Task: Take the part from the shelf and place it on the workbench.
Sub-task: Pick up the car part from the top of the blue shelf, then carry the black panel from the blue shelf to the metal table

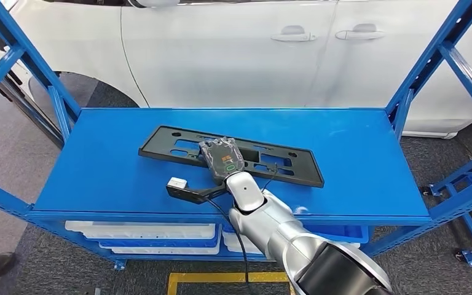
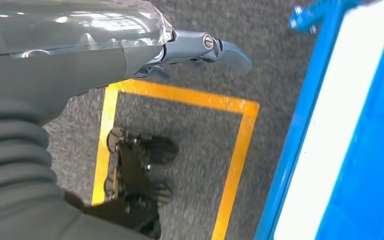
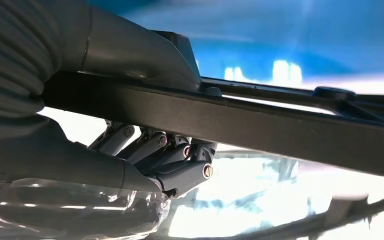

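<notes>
The right hand (image 1: 222, 158) clamps the near rail of the black part (image 1: 160, 142), which lies mid-shelf (image 1: 356, 160), gripped near its middle.

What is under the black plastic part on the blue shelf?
The blue shelf lies under the black part. The right robot hand covers its middle; in the right wrist view its fingers curl around one bar.

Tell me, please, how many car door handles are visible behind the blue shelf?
2. Both are on the white car beyond the shelf: one door handle and, just to its right, a second door handle. Others may lie outside the frame.
</notes>
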Controlling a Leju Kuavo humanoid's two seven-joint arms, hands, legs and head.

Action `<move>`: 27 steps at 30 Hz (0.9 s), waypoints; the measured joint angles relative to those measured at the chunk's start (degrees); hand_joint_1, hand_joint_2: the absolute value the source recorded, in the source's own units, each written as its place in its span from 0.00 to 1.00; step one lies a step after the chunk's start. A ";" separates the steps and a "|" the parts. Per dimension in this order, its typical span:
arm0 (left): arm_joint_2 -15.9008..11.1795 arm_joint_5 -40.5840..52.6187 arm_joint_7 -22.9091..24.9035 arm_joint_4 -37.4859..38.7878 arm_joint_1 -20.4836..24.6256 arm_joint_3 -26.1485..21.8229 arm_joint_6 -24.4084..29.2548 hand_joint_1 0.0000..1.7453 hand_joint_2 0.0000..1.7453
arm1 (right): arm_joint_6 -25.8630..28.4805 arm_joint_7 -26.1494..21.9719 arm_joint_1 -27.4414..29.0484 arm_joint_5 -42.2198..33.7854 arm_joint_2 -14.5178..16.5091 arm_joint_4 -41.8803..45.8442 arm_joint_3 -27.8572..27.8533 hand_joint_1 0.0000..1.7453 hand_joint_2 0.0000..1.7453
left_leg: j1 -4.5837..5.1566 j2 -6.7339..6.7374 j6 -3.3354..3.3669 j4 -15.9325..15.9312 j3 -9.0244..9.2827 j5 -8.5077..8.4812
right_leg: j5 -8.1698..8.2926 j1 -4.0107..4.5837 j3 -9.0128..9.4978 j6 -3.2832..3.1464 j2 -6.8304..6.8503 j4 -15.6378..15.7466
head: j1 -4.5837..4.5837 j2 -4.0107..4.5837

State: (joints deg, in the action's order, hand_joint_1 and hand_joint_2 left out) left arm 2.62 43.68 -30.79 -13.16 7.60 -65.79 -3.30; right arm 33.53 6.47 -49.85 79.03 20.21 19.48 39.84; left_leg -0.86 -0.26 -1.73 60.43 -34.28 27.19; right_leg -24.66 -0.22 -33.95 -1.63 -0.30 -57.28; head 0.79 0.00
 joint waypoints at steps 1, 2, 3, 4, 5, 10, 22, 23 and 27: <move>0.01 -0.20 -0.45 0.00 0.04 0.04 -0.14 0.00 1.00 | 1.50 -0.94 -0.04 -0.92 0.05 0.65 -0.55 1.00 1.00 | -0.10 0.02 -0.25 3.47 -1.58 1.86 | 0.03 -0.05 0.03 -0.16 0.01 0.06 | 0.07 0.00; 0.01 -0.63 -1.11 0.00 0.06 0.04 -0.32 0.00 1.00 | 3.06 -2.63 0.07 -2.35 0.02 1.77 -1.39 1.00 1.00 | -0.16 0.04 -0.47 7.62 -3.52 3.76 | 0.00 -0.02 0.02 -0.26 0.01 0.04 | 0.13 0.00; 0.01 -1.24 -1.87 0.00 0.07 0.03 -0.46 0.00 1.00 | 4.34 -5.00 0.36 -4.35 -0.04 3.43 -2.58 1.00 1.00 | -0.22 0.04 -0.65 11.51 -5.40 5.19 | -0.03 0.03 0.01 -0.31 -0.02 0.00 | 0.12 0.00; 0.00 -2.00 -2.57 0.00 0.06 -0.01 -0.54 0.00 1.00 | 5.06 -8.45 0.81 -7.05 -0.11 5.64 -4.11 1.00 1.00 | -0.24 0.04 -0.74 13.79 -6.59 5.64 | -0.09 0.06 0.04 -0.36 -0.06 -0.05 | 0.12 0.00; 0.00 -2.67 -3.06 0.00 0.05 -0.06 -0.55 0.00 1.00 | 5.32 -11.65 1.25 -9.60 -0.16 7.66 -5.49 1.00 1.00 | -0.25 0.04 -0.77 14.60 -7.08 5.43 | -0.15 0.07 0.09 -0.38 -0.10 -0.09 | 0.13 0.00; 0.00 -3.43 -3.48 0.00 0.06 -0.15 -0.41 0.00 1.00 | 5.39 -15.89 1.84 -12.98 -0.16 10.15 -7.22 1.00 1.00 | -0.26 0.05 -0.76 13.88 -6.86 4.42 | -0.23 0.07 0.19 -0.39 -0.16 -0.14 | 0.15 0.00; -0.15 -9.66 -8.51 0.00 -1.51 -3.32 -2.13 0.00 1.00 | -24.04 -41.14 25.10 -84.29 -11.68 85.95 -18.46 1.00 1.00 | 0.22 -0.15 2.98 -2.95 0.93 -2.25 | -9.08 0.01 -7.59 2.94 0.22 -17.66 | -0.06 0.00; -0.13 -9.68 -8.18 0.00 -1.47 -3.36 -1.97 0.00 1.00 | -25.50 -41.51 26.52 -85.15 -12.49 88.62 -18.21 1.00 1.00 | 0.26 -0.15 2.99 -2.89 1.00 -2.15 | -7.80 0.01 -7.23 2.84 0.23 -16.54 | -0.06 0.00; -0.04 -9.66 -7.48 0.00 -1.19 -3.36 -1.58 0.00 1.00 | -28.13 -42.22 29.11 -86.02 -14.51 95.53 -17.15 1.00 1.00 | 0.54 -0.16 2.49 -2.56 1.26 -1.69 | -1.30 0.25 -0.54 1.91 0.25 -2.19 | -0.02 0.00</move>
State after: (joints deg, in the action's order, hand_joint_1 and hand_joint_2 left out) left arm 2.58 34.03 -38.27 -13.16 6.41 -69.16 -4.88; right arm 5.40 -35.75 -20.75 -6.99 5.70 115.01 22.69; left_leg -0.32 -0.42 0.76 57.87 -33.02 25.49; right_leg -25.96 0.02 -34.49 0.28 -0.05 -59.46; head 0.77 0.00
